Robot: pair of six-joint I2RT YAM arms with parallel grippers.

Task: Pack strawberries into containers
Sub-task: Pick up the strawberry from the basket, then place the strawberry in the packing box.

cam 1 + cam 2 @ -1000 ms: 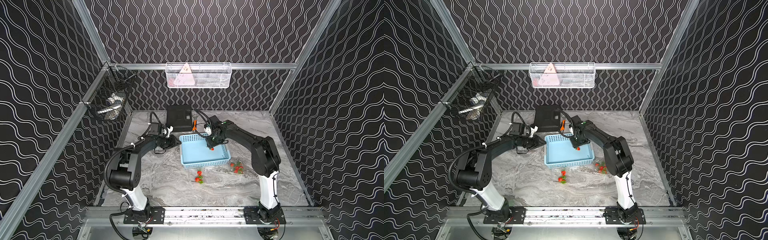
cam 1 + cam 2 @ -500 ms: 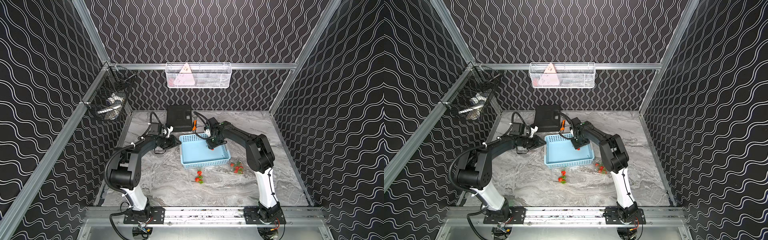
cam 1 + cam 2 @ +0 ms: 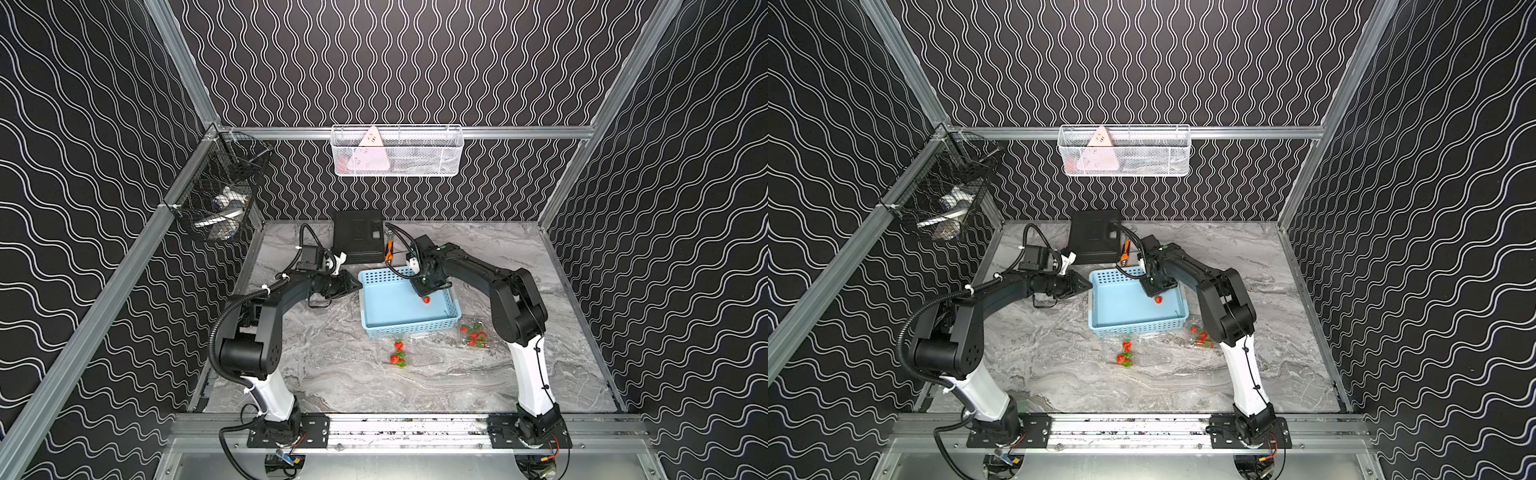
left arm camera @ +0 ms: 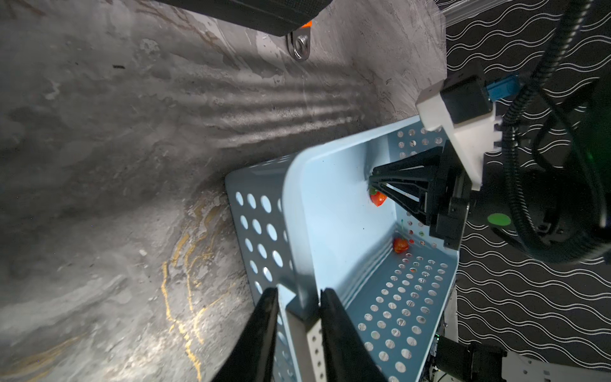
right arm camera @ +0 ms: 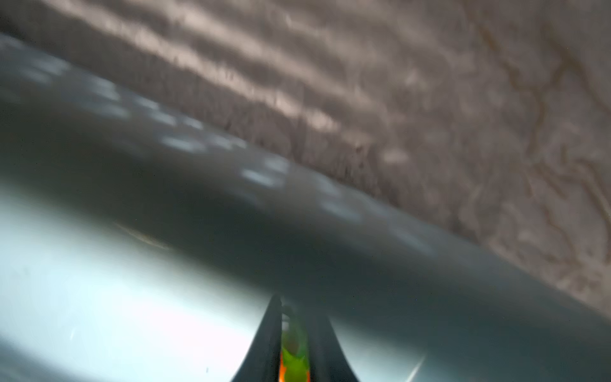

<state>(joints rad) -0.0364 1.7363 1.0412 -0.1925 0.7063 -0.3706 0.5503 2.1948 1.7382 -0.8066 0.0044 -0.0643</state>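
In both top views: down inside the blue basket (image 3: 409, 330), toward its back right part, the right gripper (image 3: 423, 291), with the held strawberry (image 3: 425, 299) red at its tips. On the basket's left rim, the left gripper (image 3: 355, 286). Just outside the basket's front right corner, a clear container (image 3: 492, 341) with several berries in it. Just before the basket's front wall, a second container (image 3: 415, 355) holding a few more, its edges hard to make out.

In the left wrist view: left fingers (image 4: 261, 330) closed on either side of the basket's wall. Across the basket, right tips pinched onto the berry's green top, red body hanging off them. By a perforated wall of the basket, a loose strawberry (image 4: 400, 245).

In the right wrist view: blurred. Fingers (image 5: 264, 347) nearly together, with green leaf and a sliver of red between.

Probably next: up and over the basket's front wall to the second container, just before it, berry going in point first.
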